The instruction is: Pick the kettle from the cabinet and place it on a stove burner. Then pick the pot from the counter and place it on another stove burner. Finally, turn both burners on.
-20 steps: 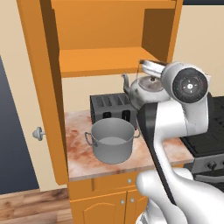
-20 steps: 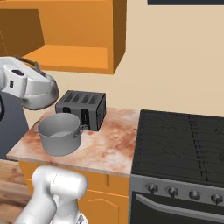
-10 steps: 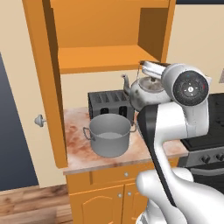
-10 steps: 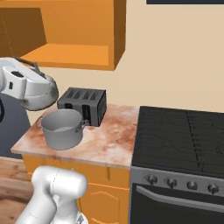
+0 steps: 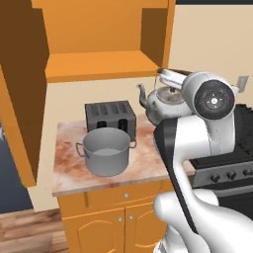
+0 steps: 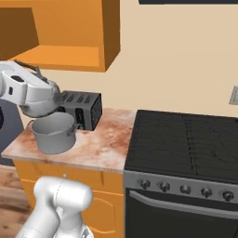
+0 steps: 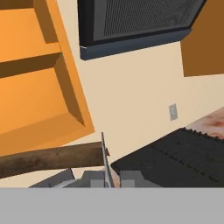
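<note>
- We find the kettle (image 5: 165, 101) out of the cabinet (image 5: 99, 44) and held in the air, above the counter (image 5: 74, 163) and just behind the arm's wrist.
- In the right base view the kettle (image 6: 39, 100) hangs over the pot (image 6: 53, 132), at 9 o'clock from the stove burners (image 6: 186, 144).
- The claw (image 7: 105, 168) is closed on the kettle's dark handle (image 7: 48, 159), which runs across the lower part of the hand view.
- We judge the first pick done and the first placement still open: no vessel sits on the cooktop.
- The pot (image 5: 105, 150) stands on the counter, untouched, at 6 o'clock from the toaster (image 5: 109, 116).
- Left to do, as we read it: set the kettle on a burner, move the pot to another, turn two of the front knobs (image 6: 183, 188).
- Obstructions: the pot and the toaster (image 6: 81, 108) lie under the kettle's likely path toward 3 o'clock; carried at its present height it should pass over both.
- The cabinet shelf (image 7: 39, 127) sits at 10 o'clock in the hand view, apart from the kettle.
</note>
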